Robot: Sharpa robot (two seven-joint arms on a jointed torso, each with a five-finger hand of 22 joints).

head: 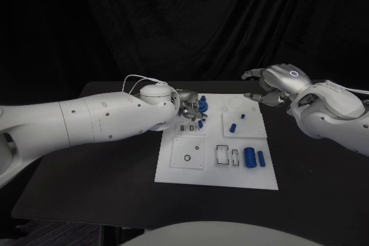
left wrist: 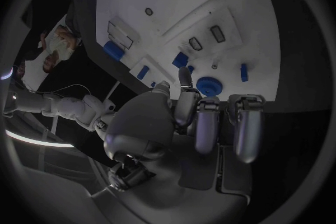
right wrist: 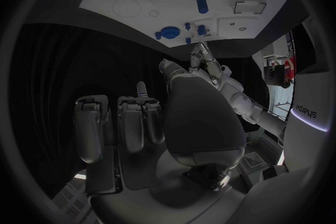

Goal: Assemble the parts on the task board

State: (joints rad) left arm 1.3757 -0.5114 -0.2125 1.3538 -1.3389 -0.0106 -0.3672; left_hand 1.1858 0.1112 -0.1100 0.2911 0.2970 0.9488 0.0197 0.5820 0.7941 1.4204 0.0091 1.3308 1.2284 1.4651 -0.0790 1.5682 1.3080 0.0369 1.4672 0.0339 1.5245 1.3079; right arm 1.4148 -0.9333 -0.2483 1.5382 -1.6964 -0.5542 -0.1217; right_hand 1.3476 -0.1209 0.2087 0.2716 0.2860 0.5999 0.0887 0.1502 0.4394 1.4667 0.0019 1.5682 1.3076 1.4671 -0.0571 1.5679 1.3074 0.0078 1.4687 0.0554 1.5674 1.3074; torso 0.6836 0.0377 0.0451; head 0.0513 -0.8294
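Observation:
The white task board point(head: 175, 171) lies mid-table. My left hand point(head: 188, 108) hovers low over its far left corner, beside a round blue part point(head: 203, 103). In the left wrist view the hand point(left wrist: 199, 117) reaches its fingertips point(left wrist: 185, 75) toward that round part point(left wrist: 209, 86) and a small blue piece point(left wrist: 181, 60), with nothing between thumb and finger. My right hand point(head: 273, 85) hangs above the board's far right corner, fingers apart and holding nothing. A large blue cylinder point(head: 250, 156) and a thinner one point(head: 261, 159) lie at the near right.
Small blue pegs point(head: 233, 128) point(head: 243, 116) stand on the right square plate. Another blue piece point(head: 200, 124) sits by slots near my left hand. A plate with a ring hole point(head: 187, 158) lies at the near left. Black table point(head: 107, 176) surrounds the board.

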